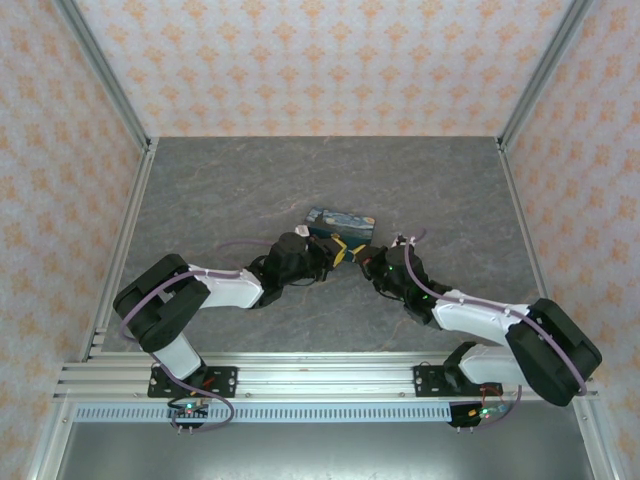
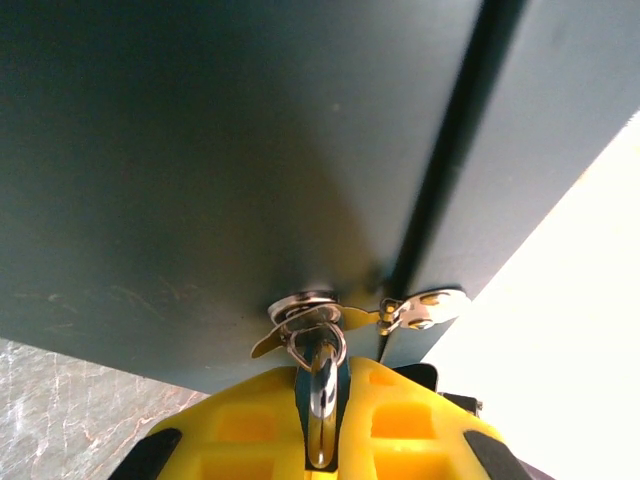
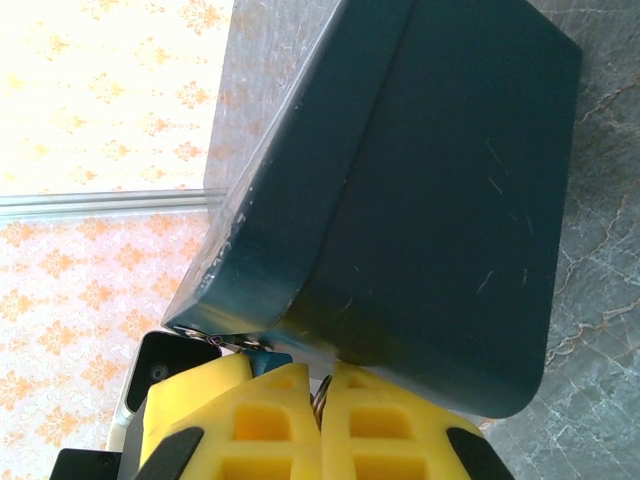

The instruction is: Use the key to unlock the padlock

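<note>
Yellow fingers of the left gripper (image 2: pixel 323 372) clamp the padlock (image 2: pixel 323 410), its shackle hooked through the hasp (image 2: pixel 300 303) on the dark teal box (image 2: pixel 200 150), presumably steadying it. Just right, at the near face, the right gripper (image 3: pixel 320 375) pinches a metal sliver, probably the key (image 3: pixel 321 402). Box sits mid-table, lid shut, contents hidden.

Even, soft light overhead — wrist views blow out white to one side of the jaws, the box (image 2: pixel 200 150) above them dark.
</note>
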